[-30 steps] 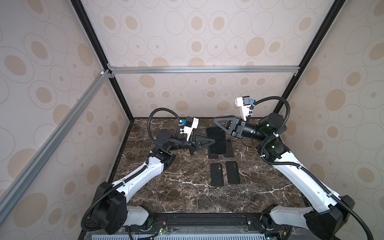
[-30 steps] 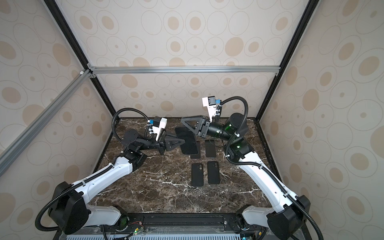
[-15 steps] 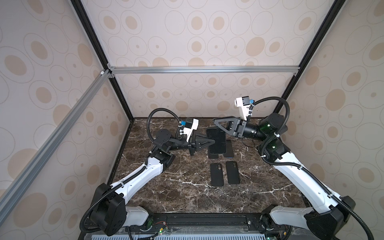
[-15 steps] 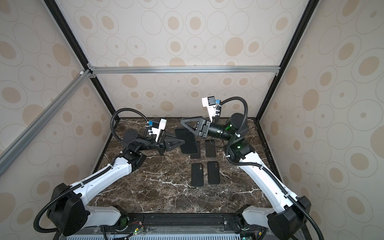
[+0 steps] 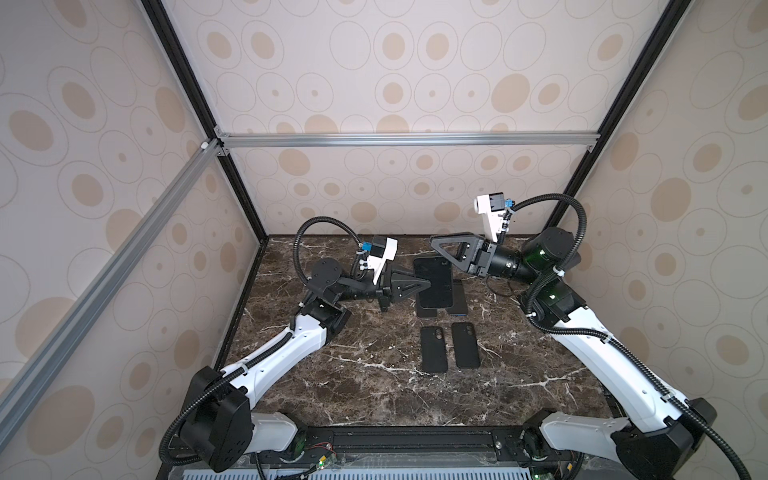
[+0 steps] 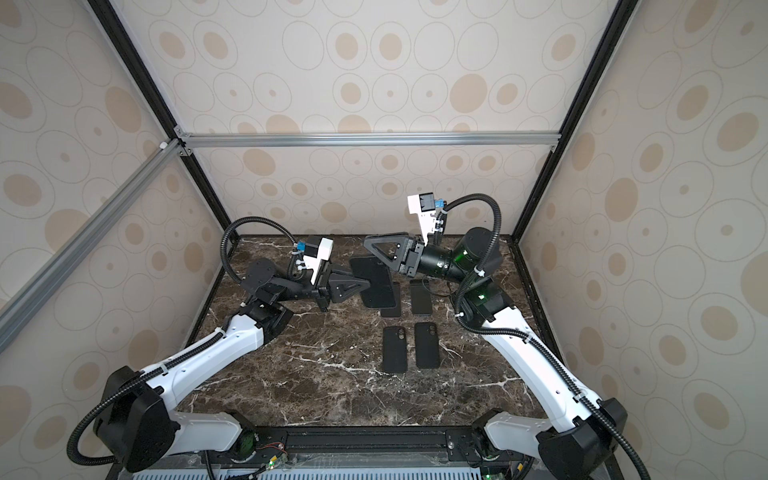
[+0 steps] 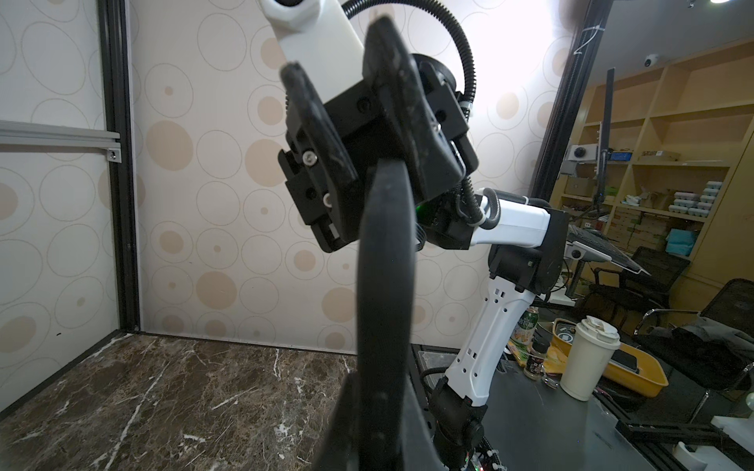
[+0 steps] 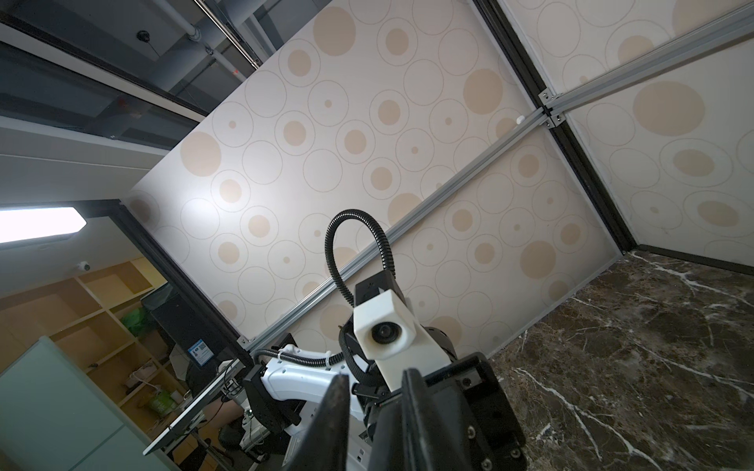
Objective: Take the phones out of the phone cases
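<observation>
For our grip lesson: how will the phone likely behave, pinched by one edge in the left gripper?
Probably stiff: the phone juts from the left gripper without sagging. Its thin, smooth edge may slip or pivot in a one-sided pinch. A push from the open right gripper could twist it.

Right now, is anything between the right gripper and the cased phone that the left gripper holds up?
Nothing visible. The left gripper holds the cased phone clear of the table, and the right gripper sits at its far end, jaws apart, apparently astride its edge.
</observation>
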Available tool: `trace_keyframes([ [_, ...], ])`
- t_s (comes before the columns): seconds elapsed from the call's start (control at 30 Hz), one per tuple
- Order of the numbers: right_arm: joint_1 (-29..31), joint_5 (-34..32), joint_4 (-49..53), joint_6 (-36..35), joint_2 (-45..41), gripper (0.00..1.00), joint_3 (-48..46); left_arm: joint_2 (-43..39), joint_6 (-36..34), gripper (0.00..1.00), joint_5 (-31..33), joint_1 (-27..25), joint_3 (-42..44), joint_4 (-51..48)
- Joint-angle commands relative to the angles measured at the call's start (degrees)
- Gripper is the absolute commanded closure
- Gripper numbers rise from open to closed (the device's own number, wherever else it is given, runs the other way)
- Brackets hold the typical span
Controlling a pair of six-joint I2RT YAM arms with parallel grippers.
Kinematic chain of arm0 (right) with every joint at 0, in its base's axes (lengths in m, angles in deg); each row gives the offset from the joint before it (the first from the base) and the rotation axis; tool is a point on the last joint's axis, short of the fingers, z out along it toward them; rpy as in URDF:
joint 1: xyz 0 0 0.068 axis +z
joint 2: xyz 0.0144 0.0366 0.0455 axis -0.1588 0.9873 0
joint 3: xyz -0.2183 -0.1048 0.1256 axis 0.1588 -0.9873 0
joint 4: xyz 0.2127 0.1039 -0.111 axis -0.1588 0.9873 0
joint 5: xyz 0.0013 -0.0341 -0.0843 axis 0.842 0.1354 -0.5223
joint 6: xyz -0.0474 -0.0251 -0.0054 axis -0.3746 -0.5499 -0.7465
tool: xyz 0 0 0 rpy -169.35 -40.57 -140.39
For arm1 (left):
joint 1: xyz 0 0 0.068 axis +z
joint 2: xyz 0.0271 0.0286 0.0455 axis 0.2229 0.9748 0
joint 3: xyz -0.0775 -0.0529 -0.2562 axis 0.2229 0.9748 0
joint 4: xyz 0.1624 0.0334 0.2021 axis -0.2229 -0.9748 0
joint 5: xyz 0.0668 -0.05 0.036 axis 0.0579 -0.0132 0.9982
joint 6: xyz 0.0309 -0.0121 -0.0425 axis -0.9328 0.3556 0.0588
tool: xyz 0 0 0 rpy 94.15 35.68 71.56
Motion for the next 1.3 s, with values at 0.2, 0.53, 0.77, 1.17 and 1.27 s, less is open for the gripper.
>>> trace_keyframes([
  [0.2, 0.5, 1.5, 0.1, -0.5, -1.5, 0.84, -1.0, -1.2, 0.8, 1.0, 2.8, 0.3, -1.8, 2.3],
  [0.53, 0.5, 2.4, -1.0, 4.4, -0.3, 1.0, -1.2, -1.8, 0.9, 1.0, 3.8, 0.4, -2.4, 5.5],
  [0.77, 0.5, 4.8, -4.6, 13.3, 2.7, 1.0, -2.1, -3.7, -3.4, 1.0, 3.3, 0.3, -4.1, 5.8],
  [1.17, 0.5, 4.6, -2.1, 19.3, 4.4, 1.0, -5.2, -5.4, -9.0, 1.0, 3.8, 0.3, -7.6, 1.1],
  [1.27, 0.5, 4.4, -3.9, 21.2, 5.1, 1.0, -6.6, -5.1, -8.8, 1.0, 3.9, 0.4, -8.0, 1.5],
])
